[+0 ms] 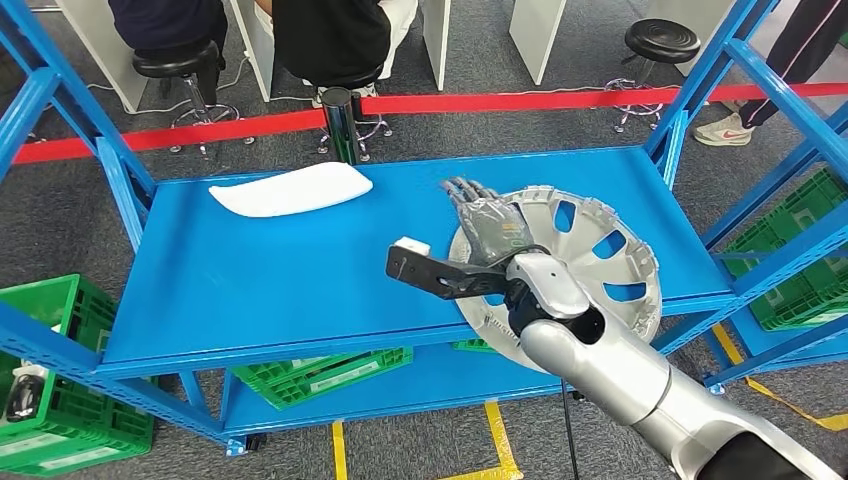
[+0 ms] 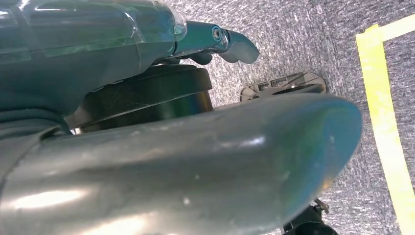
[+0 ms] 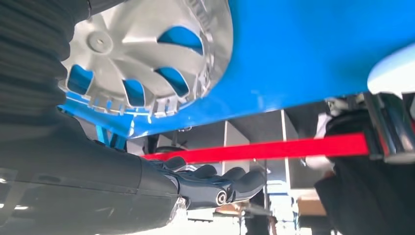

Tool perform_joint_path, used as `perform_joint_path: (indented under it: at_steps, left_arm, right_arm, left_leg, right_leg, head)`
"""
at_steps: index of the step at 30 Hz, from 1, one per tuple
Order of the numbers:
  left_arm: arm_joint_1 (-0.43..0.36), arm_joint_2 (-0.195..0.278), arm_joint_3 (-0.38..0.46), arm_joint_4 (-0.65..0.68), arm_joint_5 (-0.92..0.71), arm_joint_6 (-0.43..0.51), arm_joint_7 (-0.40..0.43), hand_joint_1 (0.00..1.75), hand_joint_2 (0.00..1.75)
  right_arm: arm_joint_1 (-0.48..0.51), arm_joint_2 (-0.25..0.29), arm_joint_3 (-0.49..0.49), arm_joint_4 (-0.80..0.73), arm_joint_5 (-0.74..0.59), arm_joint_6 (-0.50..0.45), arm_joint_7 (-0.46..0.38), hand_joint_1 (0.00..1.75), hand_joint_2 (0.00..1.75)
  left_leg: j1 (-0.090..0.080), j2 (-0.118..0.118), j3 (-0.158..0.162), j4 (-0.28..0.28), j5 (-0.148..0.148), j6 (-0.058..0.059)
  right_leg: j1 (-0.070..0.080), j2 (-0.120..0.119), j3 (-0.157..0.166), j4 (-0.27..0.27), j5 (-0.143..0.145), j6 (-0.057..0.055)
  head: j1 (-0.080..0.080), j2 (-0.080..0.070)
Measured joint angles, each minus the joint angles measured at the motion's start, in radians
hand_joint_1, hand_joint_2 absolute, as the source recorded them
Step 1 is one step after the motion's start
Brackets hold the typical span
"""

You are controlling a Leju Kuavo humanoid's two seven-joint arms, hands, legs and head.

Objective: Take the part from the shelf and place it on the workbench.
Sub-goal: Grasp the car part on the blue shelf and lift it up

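A silver wheel cover (image 1: 600,250) lies flat at the right end of the blue shelf deck (image 1: 280,270), its near rim reaching the front edge. My right hand (image 1: 490,225) hovers over its left part with fingers stretched forward, holding nothing. The right wrist view shows the same wheel cover (image 3: 147,54) beside my extended right hand (image 3: 210,183). A white curved part (image 1: 295,188) rests at the shelf's back left. My left hand (image 2: 195,156) hangs over the carpet with nothing in it, one finger (image 2: 230,41) reaching out.
Blue shelf uprights (image 1: 120,180) frame both ends. Green crates stand at the lower left (image 1: 60,400), under the deck (image 1: 320,370) and to the right (image 1: 800,270). Behind the shelf run a red barrier tape (image 1: 500,100), a black post (image 1: 338,120), stools and seated people.
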Motion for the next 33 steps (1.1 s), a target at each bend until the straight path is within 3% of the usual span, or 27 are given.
perform_joint_path:
  at_steps: [6, 14, 19, 24, 29, 33]
  left_arm:
    - [0.000, 0.000, 0.000, 0.000, 0.002, 0.000, 0.000, 0.00, 0.00]
    - [0.000, -0.001, 0.000, 0.000, 0.004, -0.004, -0.003, 0.00, 0.00]
    - [-0.001, -0.001, 0.000, 0.000, 0.011, -0.004, -0.004, 0.00, 0.00]
    - [0.000, -0.002, 0.000, 0.000, 0.028, -0.002, -0.011, 0.00, 0.00]
    - [0.000, -0.003, 0.001, 0.001, 0.046, 0.004, -0.015, 0.00, 0.00]
    - [0.000, -0.005, 0.002, 0.003, 0.051, 0.011, -0.016, 0.00, 0.00]
  right_arm:
    - [-0.001, -0.012, 0.019, -0.018, -0.030, 0.062, 0.009, 0.00, 1.75]
    - [0.094, -0.014, -0.024, 0.001, -0.063, 0.450, 0.012, 0.00, 1.75]
    - [0.139, -0.004, -0.088, -0.010, 0.054, 0.668, 0.012, 0.00, 1.75]
    - [0.152, 0.005, -0.148, -0.036, 0.152, 0.822, 0.012, 0.00, 1.75]
    - [0.139, 0.003, -0.190, -0.071, 0.200, 0.819, 0.013, 0.00, 1.75]
    - [0.090, -0.005, -0.197, -0.097, 0.153, 0.667, 0.013, 0.00, 1.75]
  left_leg:
    - [0.000, -0.003, 0.000, 0.000, 0.000, 0.000]
    - [0.000, -0.012, -0.001, 0.000, 0.000, 0.000]
    - [-0.001, -0.012, 0.000, 0.000, 0.000, 0.000]
    - [-0.001, -0.013, 0.001, 0.000, 0.001, 0.002]
    - [-0.003, -0.009, 0.001, 0.000, 0.002, 0.003]
    - [-0.004, -0.005, 0.001, 0.000, 0.002, 0.003]
  right_leg:
    - [0.000, -0.001, 0.000, 0.000, 0.000, 0.000]
    - [-0.001, -0.007, 0.002, 0.000, -0.001, 0.001]
    - [-0.001, -0.008, 0.003, -0.001, -0.002, 0.001]
    - [-0.001, -0.009, 0.005, -0.002, -0.002, 0.002]
    - [-0.004, -0.007, 0.005, -0.002, 0.000, 0.005]
    - [-0.005, -0.005, 0.004, -0.002, 0.001, 0.005]
  head:
    - [0.000, 0.000]
    - [0.000, 0.000]
    - [-0.001, 0.000]
    - [0.000, 0.000]
    - [-0.001, 0.000]
    - [-0.001, 0.000]
